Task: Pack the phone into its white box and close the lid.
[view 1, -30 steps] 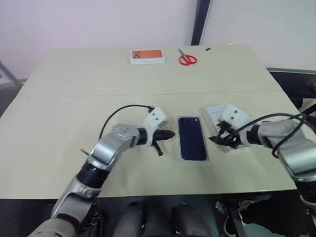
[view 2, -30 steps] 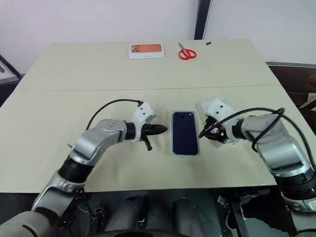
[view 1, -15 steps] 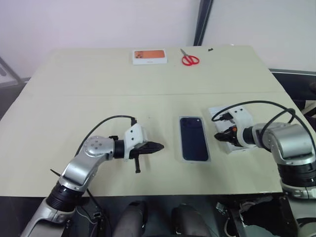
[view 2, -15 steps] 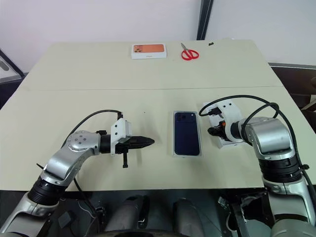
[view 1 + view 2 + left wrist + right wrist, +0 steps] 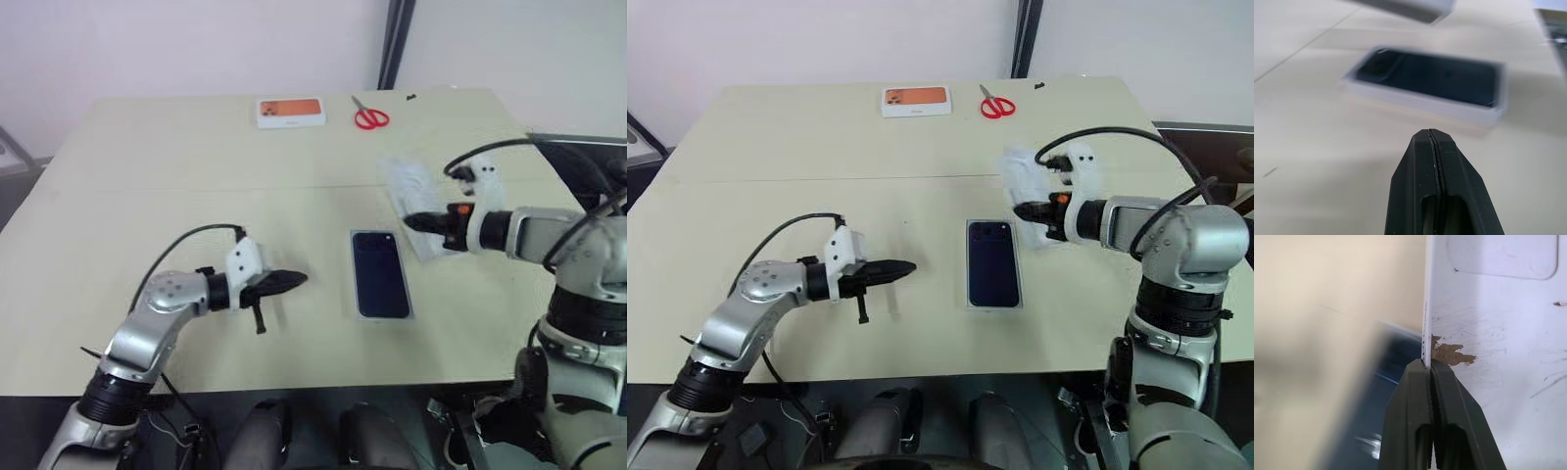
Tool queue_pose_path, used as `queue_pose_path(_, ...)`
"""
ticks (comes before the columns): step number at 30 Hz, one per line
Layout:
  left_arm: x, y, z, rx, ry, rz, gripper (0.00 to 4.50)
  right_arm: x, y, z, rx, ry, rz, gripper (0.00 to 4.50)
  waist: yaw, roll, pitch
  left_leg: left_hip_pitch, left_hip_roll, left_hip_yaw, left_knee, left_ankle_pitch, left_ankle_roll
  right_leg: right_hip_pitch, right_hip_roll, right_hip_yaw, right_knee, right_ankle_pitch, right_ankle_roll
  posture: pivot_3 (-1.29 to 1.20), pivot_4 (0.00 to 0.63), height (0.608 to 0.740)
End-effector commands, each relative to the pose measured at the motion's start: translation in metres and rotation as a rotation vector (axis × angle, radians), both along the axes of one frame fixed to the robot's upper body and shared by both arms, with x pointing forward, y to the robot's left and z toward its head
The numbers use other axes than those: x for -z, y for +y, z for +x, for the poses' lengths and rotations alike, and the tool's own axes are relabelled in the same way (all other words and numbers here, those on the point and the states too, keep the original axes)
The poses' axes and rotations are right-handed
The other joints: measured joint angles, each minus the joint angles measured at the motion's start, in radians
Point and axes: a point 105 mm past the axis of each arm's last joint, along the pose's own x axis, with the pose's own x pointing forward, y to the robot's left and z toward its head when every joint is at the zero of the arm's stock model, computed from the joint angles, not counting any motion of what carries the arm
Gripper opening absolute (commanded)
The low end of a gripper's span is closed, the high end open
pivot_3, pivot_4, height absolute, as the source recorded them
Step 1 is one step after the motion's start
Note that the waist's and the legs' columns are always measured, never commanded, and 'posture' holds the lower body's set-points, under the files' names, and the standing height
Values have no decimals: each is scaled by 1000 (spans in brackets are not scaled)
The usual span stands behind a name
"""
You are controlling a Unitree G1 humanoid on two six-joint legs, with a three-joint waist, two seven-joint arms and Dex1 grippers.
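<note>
The navy-blue phone (image 5: 380,274) lies flat inside its white box (image 5: 355,315) at the middle of the table, camera cluster at the far end. My right gripper (image 5: 411,222) is shut on the edge of the white lid (image 5: 409,186), held tilted in the air just right of and beyond the phone. The right wrist view shows the fingertips (image 5: 1442,377) pinching that thin edge, with a rounded recess in the lid (image 5: 1498,323). My left gripper (image 5: 299,278) is shut and empty, pointing at the box from its left, a hand's width away. The lid is in my right gripper.
A small white box with an orange picture (image 5: 291,112) and red scissors (image 5: 371,118) lie at the table's far edge. A seam (image 5: 196,188) crosses the beige tabletop. Black cables loop over both wrists.
My right gripper has shut on the white lid and lifted it off the table, up and toward the phone. My left gripper has drawn back to the left, away from the box.
</note>
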Motion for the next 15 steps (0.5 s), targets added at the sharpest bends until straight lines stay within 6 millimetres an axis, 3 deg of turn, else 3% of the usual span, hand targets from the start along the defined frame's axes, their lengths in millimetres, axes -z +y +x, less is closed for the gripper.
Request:
queue_pose_path(1,-11,17,10,-71,-60,-9,0,-11,29,-19,-150,15,209,66,-1,0,0,0,0,0,0,0,0,0,0,0,0,0,0,0,150,740)
queue_pose_path(4,-16,25,17,-111,-80,-13,0,-10,56,-35,-167,93,362,66,1,0,0,0,0,0,0,0,0,0,0,0,0,0,0,0,150,740)
queue_pose_path(7,-22,26,23,-129,-103,-20,0,12,79,-46,-71,248,467,66,-10,0,0,-1,0,0,1,0,1,1,-1,-1,0,0,0,0,150,740)
queue_pose_path(10,-24,19,25,-119,-120,-21,0,31,88,-48,95,367,506,66,-14,0,0,-1,0,1,1,0,1,0,0,0,1,0,0,0,150,740)
queue_pose_path(14,-23,1,28,-81,-129,-26,0,51,85,-47,261,493,478,66,-10,0,0,0,0,0,1,0,1,0,1,0,1,0,0,0,150,740)
queue_pose_path(15,-22,-5,28,-68,-131,-25,0,53,82,-46,283,503,470,295,-7,0,0,0,0,0,1,0,1,0,1,0,1,0,0,0,150,740)
